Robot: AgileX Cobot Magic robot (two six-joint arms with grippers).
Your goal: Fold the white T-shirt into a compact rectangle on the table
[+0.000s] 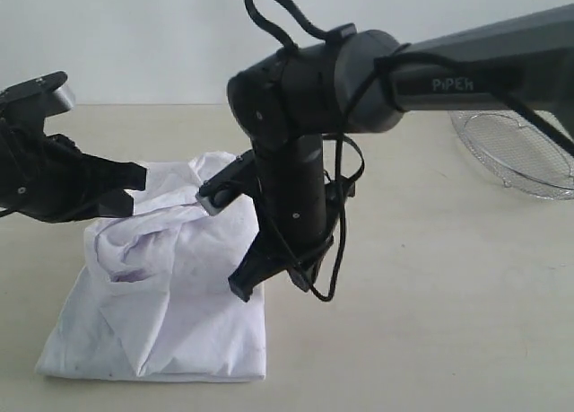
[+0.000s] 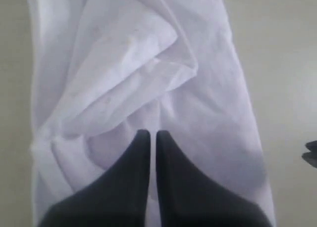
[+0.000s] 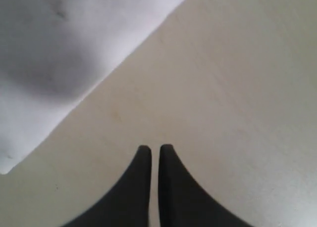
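white cotton, rumpled and half folded, lies on the left-middle of the pale beige table [image 1: 421,331]: that is the t-shirt [image 1: 170,309], roughly oblong, its near edge straight. in the outside view the left gripper [image 1: 134,186] reaches in at the shirt's far left corner, perhaps brushing the cloth, though the angle makes that hard to judge. the right gripper [image 1: 242,289] points down at the shirt's right edge. a wire basket [image 1: 516,152] sits well apart at the far right.

from the left wrist, the left gripper [image 2: 149,134] has its jaws pressed nearly together with no cloth between them, above the creased t-shirt [image 2: 148,64], with table [image 2: 290,64] beside it.

from the right wrist, the right gripper [image 3: 151,148] is closed too, empty, over bare table [image 3: 237,88]; the t-shirt [image 3: 54,39] edge lies just beside it.
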